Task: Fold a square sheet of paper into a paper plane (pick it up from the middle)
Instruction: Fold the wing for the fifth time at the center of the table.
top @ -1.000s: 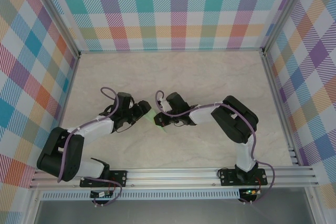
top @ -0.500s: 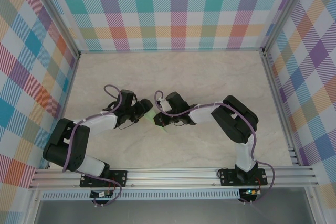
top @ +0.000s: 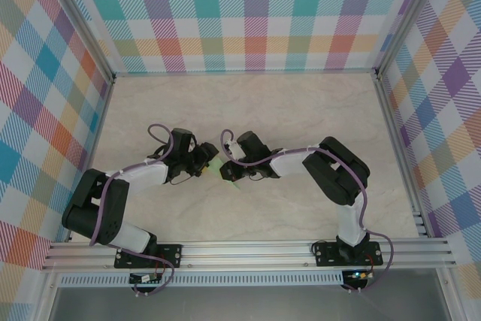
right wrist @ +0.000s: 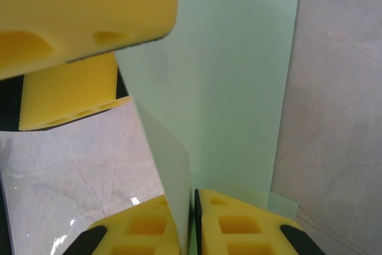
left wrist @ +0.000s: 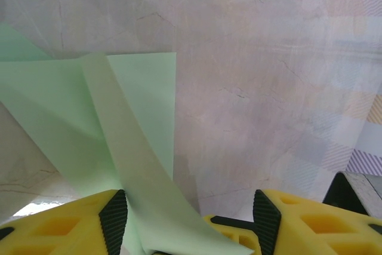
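Note:
The square sheet of paper (top: 228,176) is pale mint green and lies folded in layers on the marble table between the two grippers. One flap stands up from it (right wrist: 239,58). My right gripper (right wrist: 194,207) is shut on the lower edge of that raised flap. My left gripper (left wrist: 190,222) is open, and the flap (left wrist: 119,147) runs up between its jaws, close to the left pad (left wrist: 113,219). Seen from the top, the left gripper (top: 209,162) and right gripper (top: 228,169) almost meet over the sheet. Whether it has the shape of a paper plane is hidden by them.
The marble tabletop (top: 301,110) stretches bare behind and to both sides of the arms. Checked walls (top: 248,13) close it in on three sides, with aluminium rails at the near edge (top: 248,249). The left gripper's yellow finger (right wrist: 83,10) hangs close above the right gripper.
The left arm has swung its elbow inward and its gripper has edged right toward the sheet, with the jaws narrowing around the flap. The right arm has stayed put, holding the flap.

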`<state>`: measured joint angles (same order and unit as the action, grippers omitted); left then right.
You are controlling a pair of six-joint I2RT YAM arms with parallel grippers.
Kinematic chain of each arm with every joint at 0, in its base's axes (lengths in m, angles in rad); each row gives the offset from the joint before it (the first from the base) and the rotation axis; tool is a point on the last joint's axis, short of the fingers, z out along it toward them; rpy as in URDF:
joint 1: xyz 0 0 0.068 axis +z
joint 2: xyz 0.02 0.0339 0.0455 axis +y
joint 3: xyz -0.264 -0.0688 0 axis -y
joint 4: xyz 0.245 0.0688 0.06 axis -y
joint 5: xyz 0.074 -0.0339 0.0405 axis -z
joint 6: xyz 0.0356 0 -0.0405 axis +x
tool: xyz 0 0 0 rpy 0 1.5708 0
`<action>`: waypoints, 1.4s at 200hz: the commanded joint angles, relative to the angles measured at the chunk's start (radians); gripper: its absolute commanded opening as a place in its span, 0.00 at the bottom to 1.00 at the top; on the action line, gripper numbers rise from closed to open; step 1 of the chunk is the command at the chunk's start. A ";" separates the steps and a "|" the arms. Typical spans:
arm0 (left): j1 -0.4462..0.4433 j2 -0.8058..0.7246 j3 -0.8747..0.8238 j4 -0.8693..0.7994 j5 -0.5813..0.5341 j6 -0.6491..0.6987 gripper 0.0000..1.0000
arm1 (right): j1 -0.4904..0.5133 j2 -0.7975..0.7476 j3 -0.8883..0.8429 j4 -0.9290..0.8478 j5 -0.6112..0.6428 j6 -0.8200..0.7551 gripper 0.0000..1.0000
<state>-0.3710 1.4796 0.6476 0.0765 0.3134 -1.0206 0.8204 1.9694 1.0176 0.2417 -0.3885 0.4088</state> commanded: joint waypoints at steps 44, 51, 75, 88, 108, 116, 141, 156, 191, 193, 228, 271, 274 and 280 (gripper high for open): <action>-0.005 0.039 0.062 -0.077 0.008 -0.082 0.59 | 0.008 0.012 0.023 -0.018 -0.022 -0.028 0.14; -0.005 0.038 0.067 -0.087 0.010 -0.089 0.59 | 0.008 0.011 0.021 -0.019 -0.022 -0.028 0.14; -0.004 0.023 0.089 -0.147 -0.002 -0.098 0.60 | 0.008 0.005 0.021 -0.028 -0.015 -0.041 0.14; 0.003 0.010 0.113 -0.202 -0.022 -0.091 0.60 | 0.008 0.005 0.024 -0.037 -0.013 -0.051 0.14; 0.022 0.001 0.154 -0.275 -0.036 -0.073 0.61 | 0.008 0.006 0.024 -0.042 -0.007 -0.056 0.14; 0.024 0.001 0.168 -0.295 -0.034 -0.072 0.61 | 0.008 0.005 0.023 -0.043 -0.004 -0.059 0.14; 0.025 0.025 0.201 -0.341 -0.021 -0.080 0.58 | 0.008 0.000 0.018 -0.046 0.007 -0.068 0.14; 0.027 0.041 0.219 -0.389 -0.020 -0.086 0.54 | 0.008 -0.001 0.018 -0.045 0.010 -0.071 0.14; 0.032 0.047 0.266 -0.495 -0.069 -0.094 0.45 | 0.009 -0.003 0.015 -0.043 0.014 -0.077 0.13; 0.032 0.047 0.266 -0.499 -0.073 -0.095 0.45 | 0.009 -0.003 0.015 -0.043 0.014 -0.076 0.13; 0.032 0.062 0.298 -0.548 -0.100 -0.113 0.38 | 0.008 -0.003 0.013 -0.036 0.013 -0.078 0.13; 0.033 0.100 0.342 -0.584 -0.109 -0.124 0.32 | 0.009 -0.004 0.016 -0.033 0.010 -0.084 0.14; 0.033 0.102 0.343 -0.587 -0.110 -0.126 0.32 | 0.008 -0.004 0.016 -0.032 0.010 -0.085 0.14; 0.032 0.106 0.347 -0.589 -0.112 -0.129 0.31 | 0.008 -0.006 0.017 -0.031 0.008 -0.087 0.14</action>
<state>-0.3500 1.5635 0.9600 -0.4545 0.2203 -1.1336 0.8223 1.9694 1.0214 0.2150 -0.3790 0.3500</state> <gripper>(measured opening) 0.320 0.136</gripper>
